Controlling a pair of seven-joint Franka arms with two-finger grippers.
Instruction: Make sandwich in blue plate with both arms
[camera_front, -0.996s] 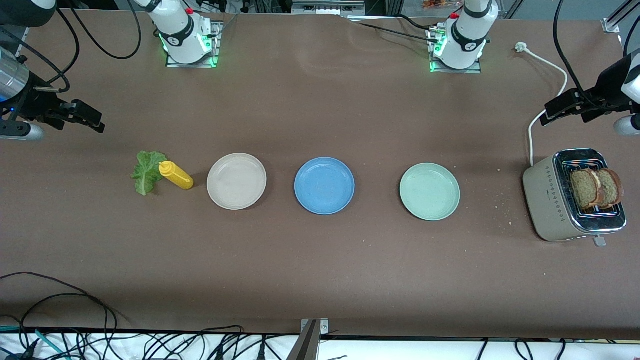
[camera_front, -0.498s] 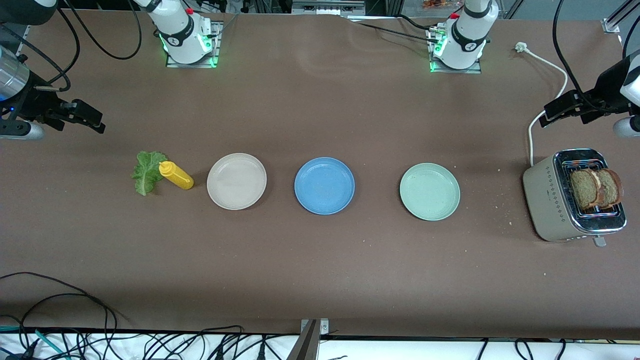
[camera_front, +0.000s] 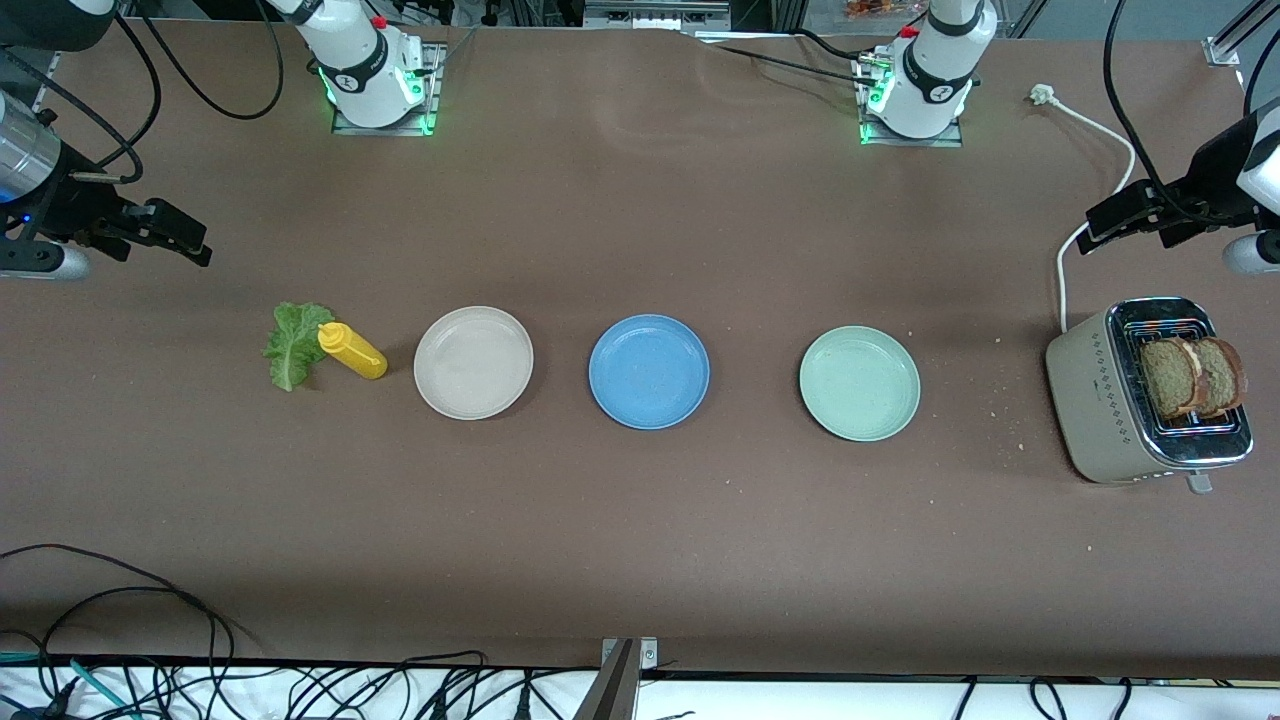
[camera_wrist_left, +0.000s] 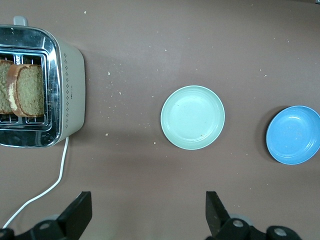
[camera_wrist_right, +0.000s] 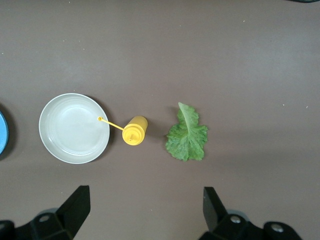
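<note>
Brown tabletop (camera_front: 640, 230) | blue plate (camera_front: 649, 371) bare | left pincer (camera_wrist_left: 145, 217), right pincer (camera_wrist_right: 142, 212) spread wide, aloft

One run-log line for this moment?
stage: not started | blue plate: bare | bread: in toaster | lettuce: on table | both jaws open

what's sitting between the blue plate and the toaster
Only the pale green plate lies between the blue plate and the toaster; the front view shows it.

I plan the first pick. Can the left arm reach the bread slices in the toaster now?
Probably yes: the bread slices stand out of the toaster, uncovered, and the open left gripper hangs close by.
</note>
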